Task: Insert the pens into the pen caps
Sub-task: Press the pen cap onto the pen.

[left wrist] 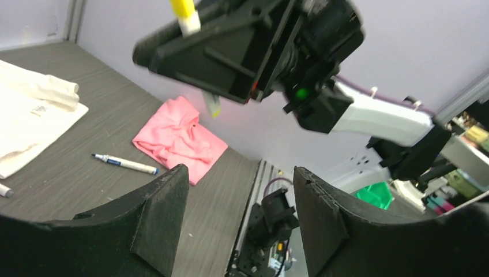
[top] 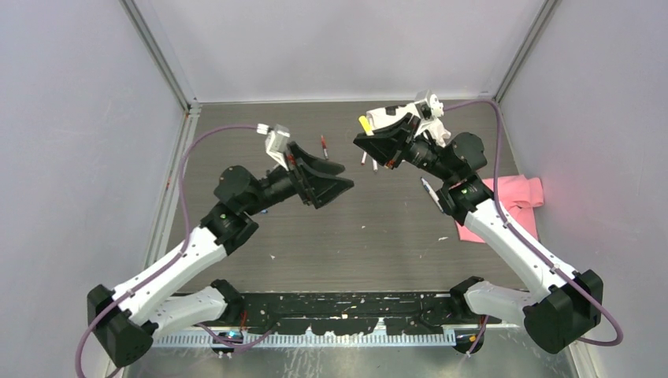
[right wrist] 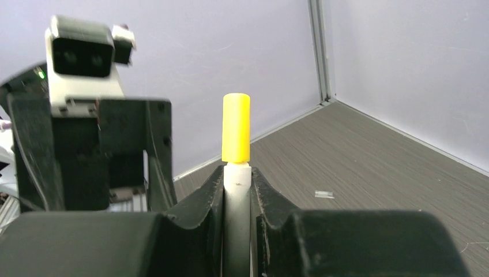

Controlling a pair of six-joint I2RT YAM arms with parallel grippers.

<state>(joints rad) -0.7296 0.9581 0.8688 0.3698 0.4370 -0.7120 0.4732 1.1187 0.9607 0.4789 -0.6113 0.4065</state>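
Observation:
My right gripper [top: 376, 138] is shut on a white pen [right wrist: 236, 186] that wears a yellow pen cap [right wrist: 236, 127] on its upper end; the cap [top: 365, 124] sticks out above the fingers. In the left wrist view the same cap [left wrist: 184, 15] shows at the top, and the pen's lower end [left wrist: 213, 104] pokes out below the right gripper. My left gripper [top: 329, 186] hangs open and empty a short way left of it, fingertips [left wrist: 173, 190] wide apart. A red pen [top: 324, 146] and two more pens [top: 369, 161] lie on the table behind the grippers.
A pink cloth [top: 513, 201] lies at the right edge of the table, a blue-capped pen [left wrist: 124, 164] beside it. A white cloth [left wrist: 32, 109] lies farther back. Grey walls close in the table on three sides.

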